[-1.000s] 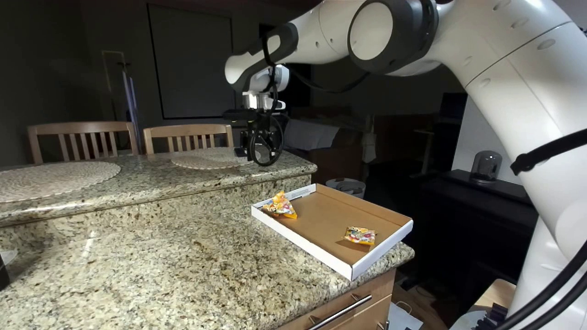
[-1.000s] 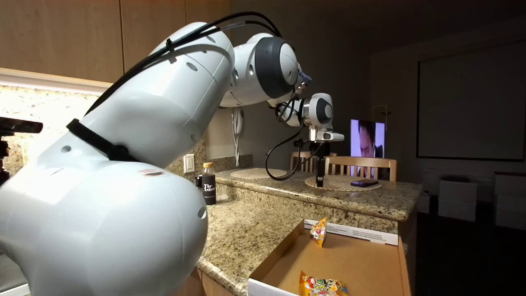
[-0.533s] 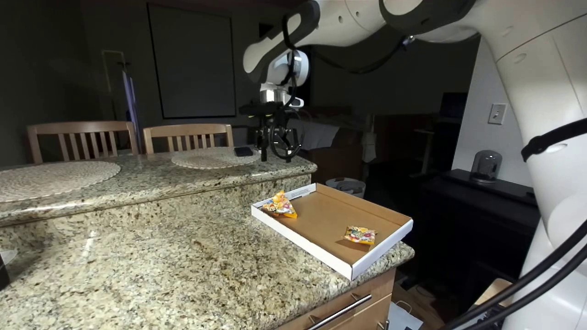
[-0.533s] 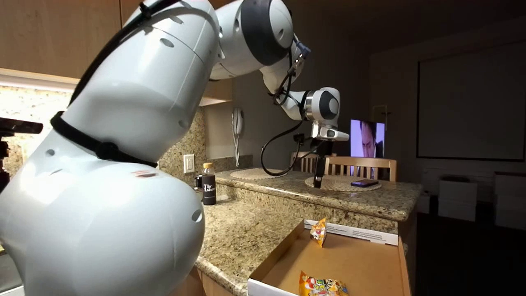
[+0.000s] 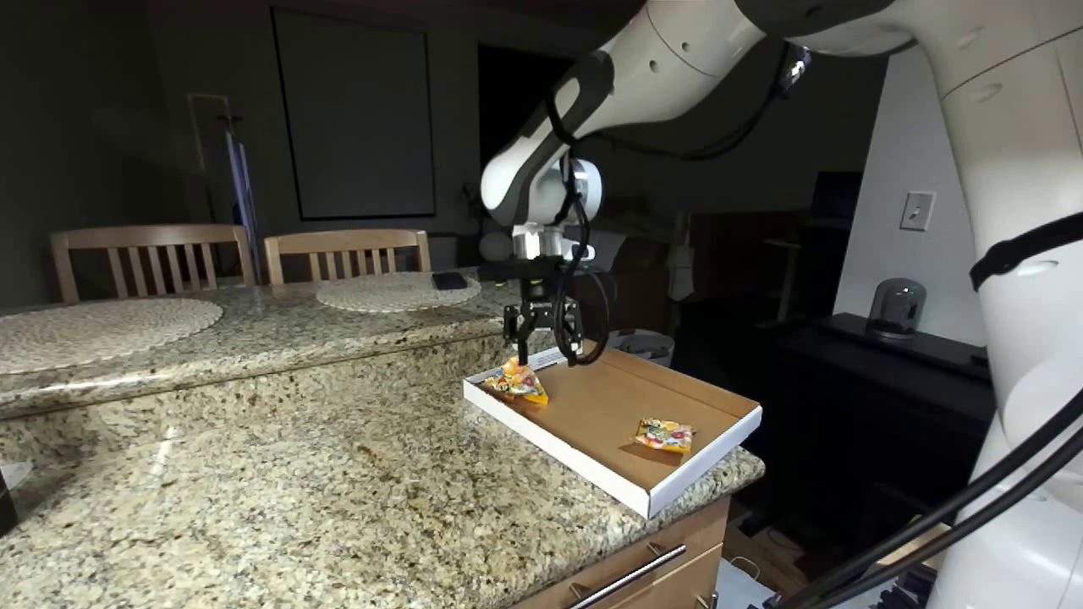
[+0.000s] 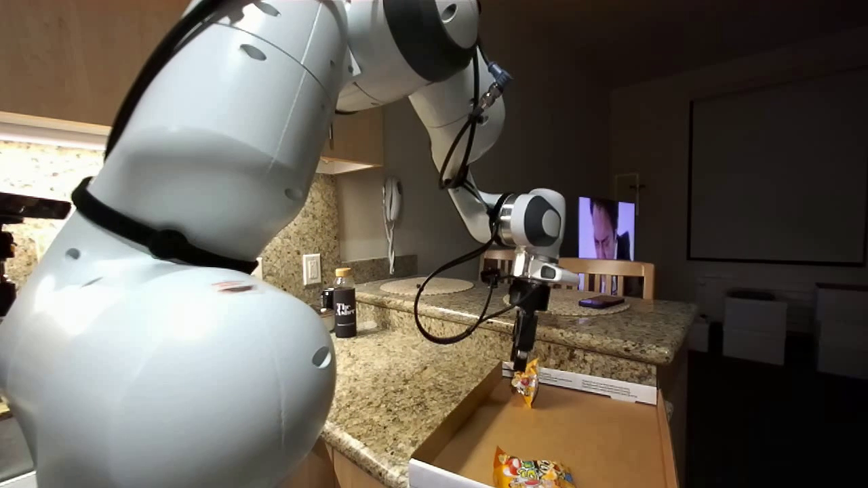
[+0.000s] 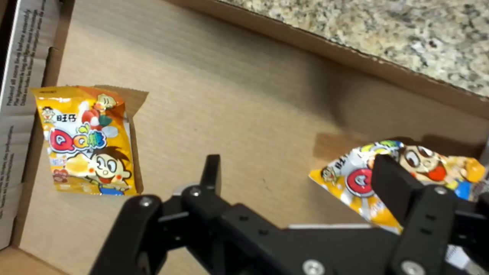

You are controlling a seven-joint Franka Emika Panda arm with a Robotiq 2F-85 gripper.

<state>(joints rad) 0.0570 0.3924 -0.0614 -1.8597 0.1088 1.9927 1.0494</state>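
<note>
- Two blocky black fingers (image 7: 393,181) of the gripper (image 7: 298,156) stand spread wide with nothing held between them; one hangs over the tilted packet (image 7: 357,183), and whether it touches I cannot tell.
- Glossy, crinkled film wraps this packet, propped aslant in the corner of the box (image 5: 596,397) where the short wall (image 6: 597,385) by the raised ledge (image 5: 271,313) meets the long wall (image 5: 558,448) facing the counter (image 5: 381,474).
- Another, the face-up packet (image 7: 88,145), nearly rectangular with crimped ends, lies beside the opposite short wall (image 7: 23,114).
- Plain brown cardboard lines the shallow box, white outside; open room runs between the packets, bounded by low walls.
- Polished, speckled granite forms the counter, whose end corner carries the box.
- Beside the first short wall the granite ledge steps up, bearing a round woven mat (image 5: 385,292).
</note>
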